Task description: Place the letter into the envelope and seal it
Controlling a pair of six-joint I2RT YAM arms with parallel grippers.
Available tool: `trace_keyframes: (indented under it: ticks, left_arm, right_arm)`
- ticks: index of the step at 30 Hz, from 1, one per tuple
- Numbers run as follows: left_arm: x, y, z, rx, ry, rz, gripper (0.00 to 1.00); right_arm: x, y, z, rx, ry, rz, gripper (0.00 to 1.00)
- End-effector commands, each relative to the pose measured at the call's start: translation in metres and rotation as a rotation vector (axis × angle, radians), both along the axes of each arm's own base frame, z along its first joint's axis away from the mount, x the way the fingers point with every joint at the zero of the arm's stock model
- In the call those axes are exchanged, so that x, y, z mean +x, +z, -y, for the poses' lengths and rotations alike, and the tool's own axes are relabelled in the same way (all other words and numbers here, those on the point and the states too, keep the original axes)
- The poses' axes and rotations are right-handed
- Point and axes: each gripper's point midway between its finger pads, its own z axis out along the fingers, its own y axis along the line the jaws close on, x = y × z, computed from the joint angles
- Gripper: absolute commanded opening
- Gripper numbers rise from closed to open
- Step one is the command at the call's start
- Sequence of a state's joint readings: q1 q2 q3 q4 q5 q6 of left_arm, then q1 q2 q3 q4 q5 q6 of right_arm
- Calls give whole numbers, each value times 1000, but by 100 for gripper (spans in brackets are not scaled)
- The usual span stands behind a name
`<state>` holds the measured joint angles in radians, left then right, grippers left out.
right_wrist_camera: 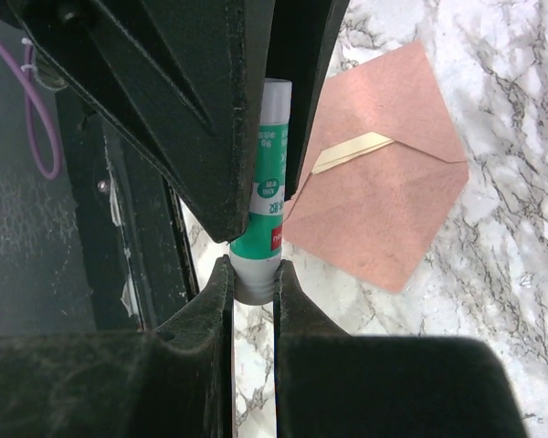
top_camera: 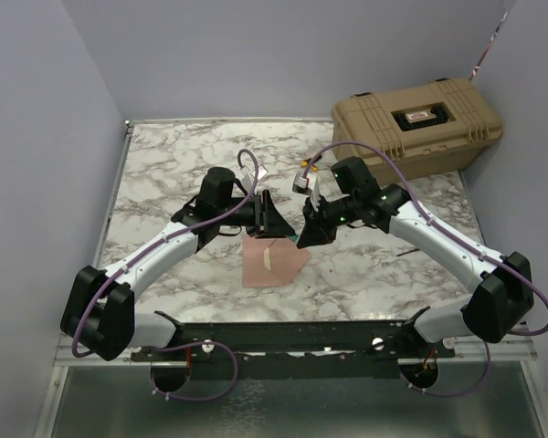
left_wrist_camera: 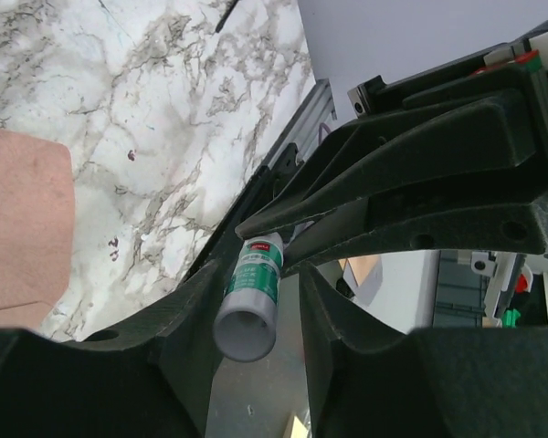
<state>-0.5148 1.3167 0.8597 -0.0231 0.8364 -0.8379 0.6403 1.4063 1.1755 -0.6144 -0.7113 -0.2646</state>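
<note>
Right tool (right_wrist_camera: 252, 265) grips one glue stick (right_wrist_camera: 272, 182); left tool (left_wrist_camera: 256, 274) straddles it, grip unclear; one envelope (right_wrist_camera: 384, 201).

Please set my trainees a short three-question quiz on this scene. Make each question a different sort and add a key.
1. Multiple choice: what is the right tool clamped on? A a pen; B a glue stick; C scissors.
2. True or false: the tan case stands closed at the far right corner of the table.
3. Short answer: which salmon-tan paper item lies flat on the table?
Key: 1 B; 2 true; 3 the envelope.
</note>
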Motion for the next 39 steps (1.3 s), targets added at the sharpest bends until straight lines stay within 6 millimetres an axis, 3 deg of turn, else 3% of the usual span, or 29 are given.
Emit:
trace_keyframes:
  ticks: [1, 3, 7, 8, 10, 12, 15, 18, 21, 24, 28, 32, 36, 39]
  left_arm:
    - [-10, 7, 2, -33, -68, 31, 39]
    - [-11, 6, 3, -33, -76, 28, 38]
    - [-18, 5, 6, -38, -114, 29, 26]
    - [-19, 4, 6, -38, -118, 30, 21]
    - [-19, 3, 6, -36, -122, 31, 1]
    - [-18, 4, 7, -33, -116, 38, 0]
    - [-11, 7, 7, -26, -85, 63, 0]
    - [0, 18, 8, -31, -36, 100, 0]
    - [14, 37, 10, -60, 21, 138, 0]
    - [28, 59, 11, -108, 92, 152, 0]
    - [40, 103, 13, -256, 158, 177, 0]
    - [45, 127, 12, -326, 197, 151, 0]
    - [47, 143, 8, -381, 231, 144, 0]
    - [45, 154, 6, -423, 240, 139, 0]
  right_arm:
    - [-12, 9, -1, 22, 69, 2, 1]
    - [-13, 12, -2, 31, 77, 6, 1]
    - [-9, 9, -2, 18, 67, 10, 1]
    - [-9, 9, -2, 15, 67, 9, 0]
    - [-8, 9, -2, 15, 64, 10, 1]
    - [-7, 11, -1, 16, 57, 25, 11]
    - [-4, 22, 0, 45, 2, 54, 42]
    - [-1, 37, -1, 107, -88, 54, 64]
    - [7, 50, -1, 174, -223, 20, 74]
    - [20, 71, 0, 287, -391, -49, 75]
    - [44, 109, 7, 502, -675, -146, 75]
    - [56, 137, 18, 729, -899, -348, 77]
    - [44, 170, 19, 986, -815, -446, 79]
    - [39, 175, 10, 994, -762, -506, 77]
